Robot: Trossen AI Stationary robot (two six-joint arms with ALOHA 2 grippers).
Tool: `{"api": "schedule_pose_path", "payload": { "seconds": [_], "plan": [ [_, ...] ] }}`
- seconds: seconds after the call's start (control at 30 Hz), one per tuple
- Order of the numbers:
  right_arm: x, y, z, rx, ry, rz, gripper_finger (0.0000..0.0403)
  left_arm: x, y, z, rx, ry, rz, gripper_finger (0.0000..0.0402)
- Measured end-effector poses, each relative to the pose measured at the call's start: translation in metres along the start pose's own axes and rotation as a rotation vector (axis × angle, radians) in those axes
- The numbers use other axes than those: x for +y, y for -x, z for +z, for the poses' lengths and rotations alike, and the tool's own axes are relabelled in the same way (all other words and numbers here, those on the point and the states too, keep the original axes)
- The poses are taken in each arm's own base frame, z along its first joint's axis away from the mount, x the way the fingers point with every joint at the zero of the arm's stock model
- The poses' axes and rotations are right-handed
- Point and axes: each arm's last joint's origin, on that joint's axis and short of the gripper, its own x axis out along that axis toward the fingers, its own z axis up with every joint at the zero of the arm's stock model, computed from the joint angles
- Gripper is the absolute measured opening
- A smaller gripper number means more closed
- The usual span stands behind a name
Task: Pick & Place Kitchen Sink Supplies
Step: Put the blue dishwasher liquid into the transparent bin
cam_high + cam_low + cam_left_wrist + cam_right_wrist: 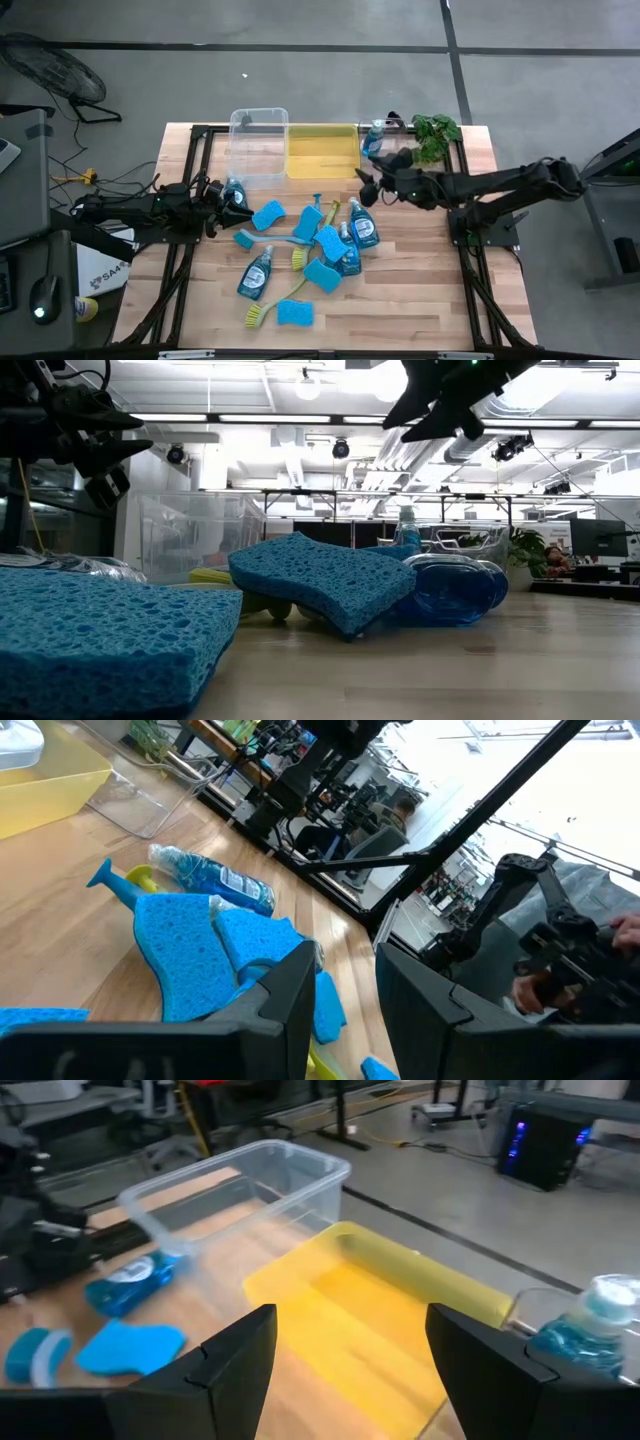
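The sink supplies lie loose in the middle of the table: blue sponges (pixel 267 214) (pixel 294 313), soap bottles (pixel 255 273) (pixel 362 227) on their sides, and long-handled brushes (pixel 310 214) (pixel 265 312). Another bottle (pixel 234 190) lies just beyond my left gripper (pixel 238 208), which is high in the air at the table's left, pointing level at the pile, open with a narrow gap (pixel 345 990) and nothing in it. My right gripper (pixel 364 186) hangs open and wide (pixel 350 1370) in the air above the near right corner of the yellow bin (pixel 322 152), holding nothing.
At the far edge stand a clear bin (pixel 258 148), the yellow bin beside it, and a smaller clear bin (pixel 392 128) with a soap bottle (pixel 373 136) in it. A green plant (pixel 437 130) sits at the far right corner. Bare wood lies at the table's right.
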Motion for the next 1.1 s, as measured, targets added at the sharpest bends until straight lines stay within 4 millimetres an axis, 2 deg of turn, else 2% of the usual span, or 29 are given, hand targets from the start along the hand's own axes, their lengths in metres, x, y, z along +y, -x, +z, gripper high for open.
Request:
{"api": "schedule_pose_path", "payload": {
  "seconds": [0.13,0.5,0.77,1.1],
  "plan": [
    [0.007,0.006,-0.004,0.016,-0.008,0.034,0.0251,0.000,0.000,0.000,0.000,0.000,0.000,0.0105],
    [0.004,0.011,-0.026,0.287,-0.342,-0.049,0.0248,0.000,0.000,0.000,0.000,0.000,0.000,0.0105],
    [0.023,-0.003,-0.034,0.475,-0.474,-0.066,0.0239,0.000,0.000,0.000,0.000,0.000,0.000,0.0105],
    [0.045,-0.024,-0.047,0.705,-0.480,-0.165,0.0211,0.000,0.000,0.000,0.000,0.000,0.000,0.0105]
  ]
}}
